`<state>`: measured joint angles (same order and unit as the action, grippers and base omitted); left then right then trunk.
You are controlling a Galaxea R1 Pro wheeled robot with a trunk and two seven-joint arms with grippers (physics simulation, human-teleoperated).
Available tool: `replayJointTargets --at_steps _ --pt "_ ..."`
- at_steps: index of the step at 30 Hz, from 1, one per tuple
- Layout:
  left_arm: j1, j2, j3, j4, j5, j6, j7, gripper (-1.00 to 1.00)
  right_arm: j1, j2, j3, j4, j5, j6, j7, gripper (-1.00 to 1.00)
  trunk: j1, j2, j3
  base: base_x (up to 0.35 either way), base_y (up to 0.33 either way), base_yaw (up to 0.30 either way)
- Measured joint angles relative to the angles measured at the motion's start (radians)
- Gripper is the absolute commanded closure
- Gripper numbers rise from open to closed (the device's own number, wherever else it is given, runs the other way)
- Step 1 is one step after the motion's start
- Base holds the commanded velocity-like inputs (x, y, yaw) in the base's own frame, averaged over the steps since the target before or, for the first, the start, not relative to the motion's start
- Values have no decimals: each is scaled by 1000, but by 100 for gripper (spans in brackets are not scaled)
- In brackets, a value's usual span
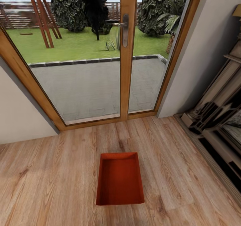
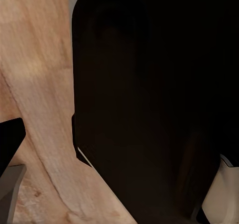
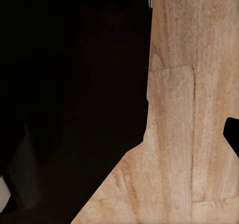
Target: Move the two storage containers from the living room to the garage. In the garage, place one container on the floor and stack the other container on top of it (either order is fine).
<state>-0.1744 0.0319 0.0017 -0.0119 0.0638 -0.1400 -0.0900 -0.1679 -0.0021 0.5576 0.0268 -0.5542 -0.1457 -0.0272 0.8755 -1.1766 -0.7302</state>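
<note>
Red bin (image 1: 120, 179) on wood floor (image 1: 50, 185), glass door (image 1: 100, 68) at 12 o'clock; gripper states indiscernible.

A: What surrounds the storage container (image 1: 119, 180)?
B: Bare wood-plank floor (image 1: 50, 185) on every side.
A: Any obstacles?
B: Beyond the container, the closed glass door (image 1: 100, 55); to its right, well apart, the fireplace surround (image 1: 217, 118).
</note>
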Motion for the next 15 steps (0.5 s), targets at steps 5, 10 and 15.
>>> replayJointTargets --at_steps 5,10,15 --pt "0 0 0 0 0 0 0 -100 0 0 0 0 0 0 0 -100 0 0 0 0 0 0" --pt "0 0 0 0 0 0 0 -100 0 0 0 0 0 0 0 -100 0 0 0 0 0 0" --pt "0 0 0 0 0 0 0 -100 0 -1 0 0 0 0 1 -100 0 0 0 0 0 0"
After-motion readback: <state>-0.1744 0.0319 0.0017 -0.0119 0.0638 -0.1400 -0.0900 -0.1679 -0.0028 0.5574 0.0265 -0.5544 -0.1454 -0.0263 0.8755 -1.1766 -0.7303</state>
